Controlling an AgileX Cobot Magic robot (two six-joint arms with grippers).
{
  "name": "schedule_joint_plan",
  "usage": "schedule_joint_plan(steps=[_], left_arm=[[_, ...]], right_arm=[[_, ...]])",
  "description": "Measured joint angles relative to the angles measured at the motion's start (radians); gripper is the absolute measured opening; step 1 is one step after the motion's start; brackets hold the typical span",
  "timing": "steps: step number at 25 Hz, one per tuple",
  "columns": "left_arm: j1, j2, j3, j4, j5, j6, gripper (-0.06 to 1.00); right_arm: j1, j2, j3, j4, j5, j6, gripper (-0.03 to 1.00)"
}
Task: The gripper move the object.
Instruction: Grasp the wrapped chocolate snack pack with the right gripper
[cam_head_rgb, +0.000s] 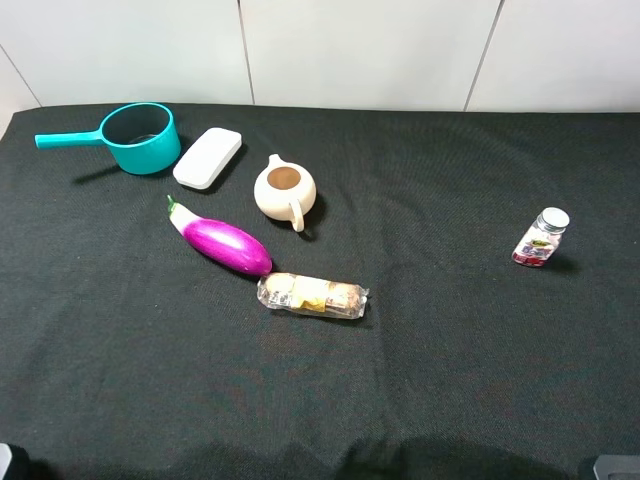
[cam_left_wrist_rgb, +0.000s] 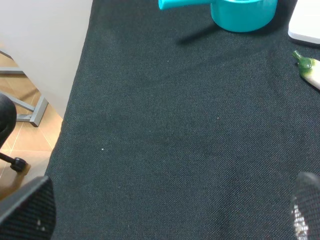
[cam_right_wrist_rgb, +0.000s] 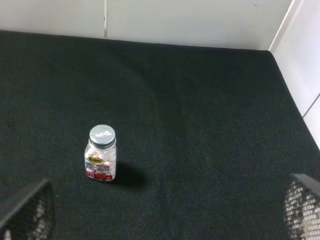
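Observation:
The clear-wrapped pack of tan and yellow biscuits (cam_head_rgb: 312, 296) lies flat on the black cloth near the middle, just below the tip of the purple eggplant (cam_head_rgb: 222, 243). It shows in neither wrist view. Only slivers of the two arms show at the bottom corners of the exterior high view, the left (cam_head_rgb: 6, 460) and the right (cam_head_rgb: 616, 467), both far from the pack. My left gripper (cam_left_wrist_rgb: 167, 220) is open and empty over bare cloth. My right gripper (cam_right_wrist_rgb: 165, 215) is open and empty, short of the small bottle (cam_right_wrist_rgb: 101, 160).
A teal saucepan (cam_head_rgb: 140, 136), a white flat box (cam_head_rgb: 208, 157) and a cream teapot (cam_head_rgb: 285, 190) stand at the back left. The silver-capped bottle (cam_head_rgb: 541, 238) stands at the right. The table's left edge (cam_left_wrist_rgb: 75, 100) drops to the floor.

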Motion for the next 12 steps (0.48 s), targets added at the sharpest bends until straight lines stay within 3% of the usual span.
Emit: schedule_joint_plan(steps=[12], left_arm=[[0.0,0.0,0.0,0.0,0.0,0.0,0.99]], right_arm=[[0.0,0.006,-0.003,-0.009,0.001,0.002,0.69]])
